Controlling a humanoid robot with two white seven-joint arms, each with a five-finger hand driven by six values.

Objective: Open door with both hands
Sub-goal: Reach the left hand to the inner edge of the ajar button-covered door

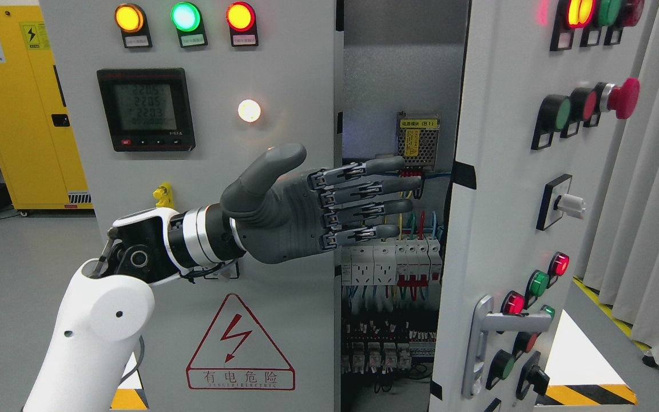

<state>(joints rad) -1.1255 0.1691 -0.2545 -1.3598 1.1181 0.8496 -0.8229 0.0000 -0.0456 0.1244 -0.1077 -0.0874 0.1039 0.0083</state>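
Left hand [306, 209] flat and open, four fingers [364, 186] straight and pointing right, thumb raised; it grips nothing; fingertips reach past the left door's edge into the gap between the two doors; whether they touch that edge is hard to judge from this angle. Left arm [92, 320] enters from lower left, white shell, dark wrist joint.

Left door [284, 68] faces the camera, apparently closed; it carries three lit lamps along the top (amber, green, red), a digital meter [146, 109], a small white lamp [249, 110] and a red-bordered warning triangle [240, 346] low down.

Right door [507, 171] swung ajar, seen obliquely; silver handle [481, 343] near its lower edge; pushbuttons, lamps and a red mushroom button [624, 97] on its face.

Cabinet interior [392, 257] exposed between doors: breakers, coloured wiring, a power supply unit.

Yellow cabinet [15, 103] far left; grey curtain [655, 200] far right.
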